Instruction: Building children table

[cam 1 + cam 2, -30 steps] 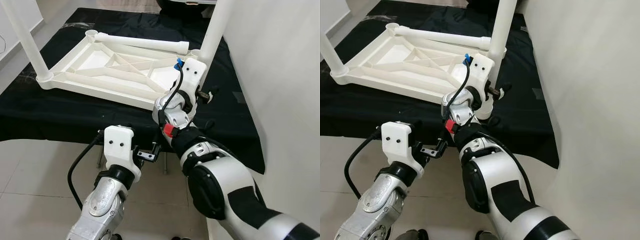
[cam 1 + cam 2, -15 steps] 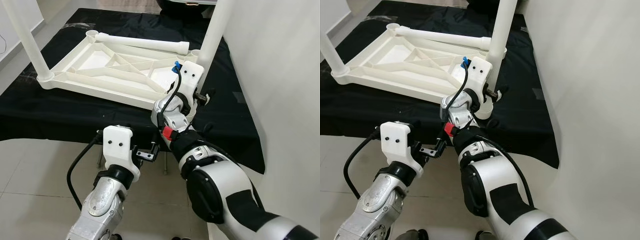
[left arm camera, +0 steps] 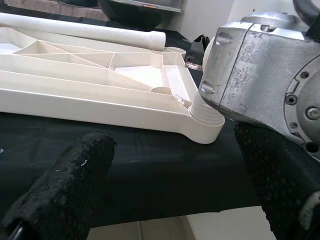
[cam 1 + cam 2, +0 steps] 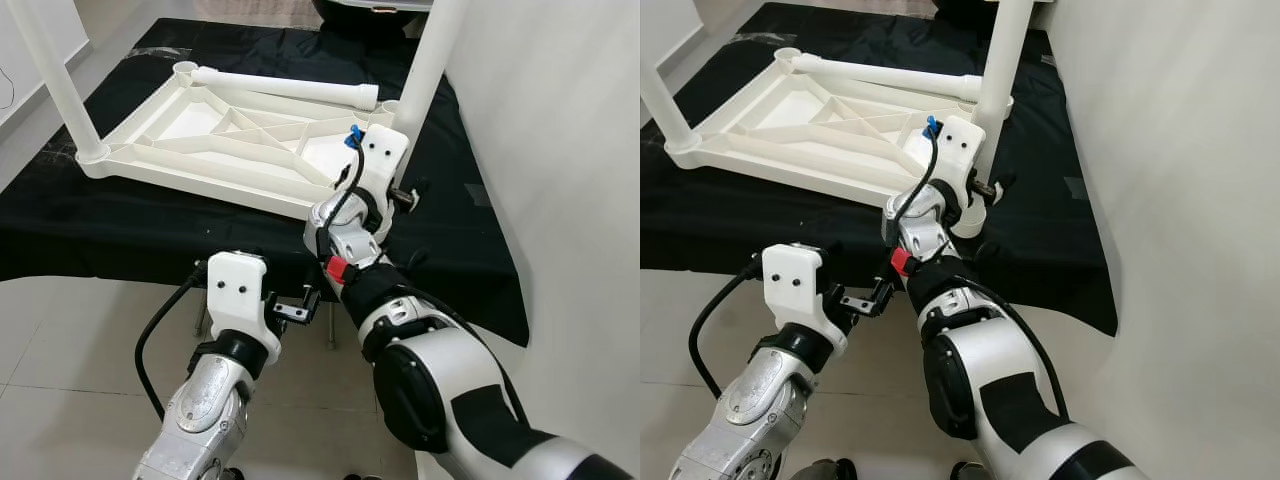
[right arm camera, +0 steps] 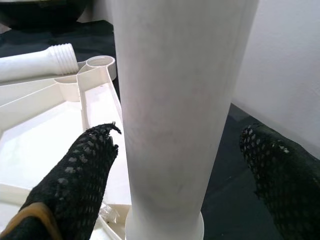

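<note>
My right gripper (image 5: 175, 165) fingers apart round 1 of 2 upright legs (image 4: 425, 70); 1 loose leg (image 4: 285, 85) on tabletop (image 4: 200, 150); left gripper (image 3: 170, 165) apart too.

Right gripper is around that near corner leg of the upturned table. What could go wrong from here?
1. The right gripper's fingers stand apart from the upright leg, so closing off-centre might tilt it in its corner socket.
2. That corner of the tabletop lies near the edge of the black cloth; pushing could slide it.
3. The loose leg lying across the far side might roll if the tabletop jolts.
</note>
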